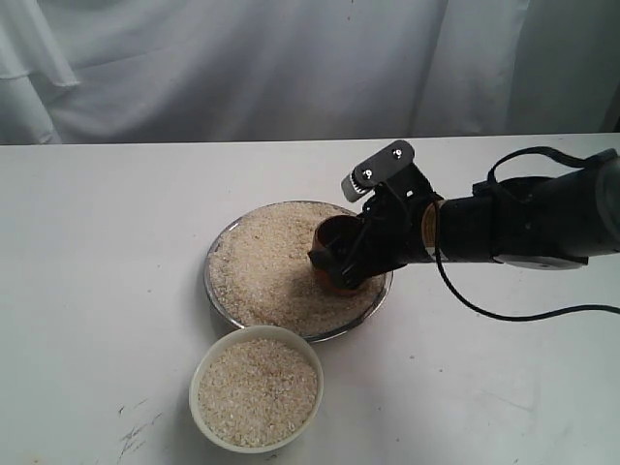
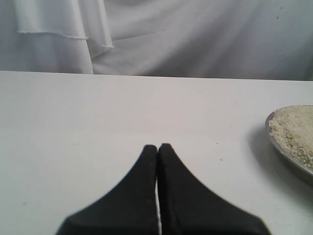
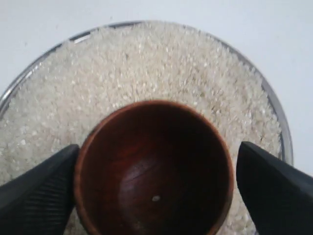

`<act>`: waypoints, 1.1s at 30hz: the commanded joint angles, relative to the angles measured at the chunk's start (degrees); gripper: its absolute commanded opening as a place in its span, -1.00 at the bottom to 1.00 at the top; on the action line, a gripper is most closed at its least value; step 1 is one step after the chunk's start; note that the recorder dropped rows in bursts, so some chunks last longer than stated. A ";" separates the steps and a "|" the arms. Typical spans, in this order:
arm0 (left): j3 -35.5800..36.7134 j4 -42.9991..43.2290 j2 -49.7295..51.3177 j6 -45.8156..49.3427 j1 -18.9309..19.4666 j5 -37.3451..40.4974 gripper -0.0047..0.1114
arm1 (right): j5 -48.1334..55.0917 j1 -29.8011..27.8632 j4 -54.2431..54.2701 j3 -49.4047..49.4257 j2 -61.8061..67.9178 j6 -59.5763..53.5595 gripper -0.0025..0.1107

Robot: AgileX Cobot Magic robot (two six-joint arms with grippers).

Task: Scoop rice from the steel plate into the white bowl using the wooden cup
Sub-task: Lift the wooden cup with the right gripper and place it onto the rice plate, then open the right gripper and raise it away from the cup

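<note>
**Right hand** (image 3: pixel 158 144): jaws stand wide, one on each side of the cup (image 3: pixel 156 181). One finger (image 3: pixel 39 196) lies against the cup wall. At the other finger a thin line of rice (image 3: pixel 161 63) appears to show between finger and cup. Whether the hold is firm cannot be told.

**Cup:** between the fingers, upright, mouth up. It is empty apart from a single grain, and its base sits low on the rice.

**Plate** (image 1: pixel 211 281): directly beneath the hand. The deeper, untouched rice lies ahead of the fingertips.

**Bowl** (image 1: pixel 194 402): off to one side of the hand, just beside the plate's rim, already heaped nearly to the brim.

**Left hand** (image 2: pixel 157 147): fingers pressed together, holding nothing, well away from the work.

**Assessment:** the cup appears set upright on the rice.

**Recommendations:**
- Make sure both fingers bear on the cup before loading it.
- Tip the mouth forward and drive it into the rice ahead of the fingertips.
- Roll the mouth upright before lifting.
- Take a modest load and pour slowly, since the bowl has little room left and could spill.
</note>
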 commanded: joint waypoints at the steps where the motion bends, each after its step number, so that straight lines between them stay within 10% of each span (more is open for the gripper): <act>1: 0.26 -0.04 -0.29 -0.18 -0.09 -0.36 -0.92 | -0.24 0.06 0.39 -1.23 -4.45 1.04 0.42; 10: 0.26 -0.04 -0.29 -0.18 -0.09 -0.36 -0.92 | 13.57 0.06 -0.31 -1.23 -14.15 8.86 0.30; 17: 0.26 -0.04 -0.29 -0.18 -0.09 -0.36 -0.92 | 33.28 0.06 2.48 -0.10 -18.83 14.06 -0.93; 33: 0.26 -0.04 -0.29 -0.18 -0.09 -0.36 -0.92 | 20.72 0.06 2.71 5.38 -19.43 4.96 -0.96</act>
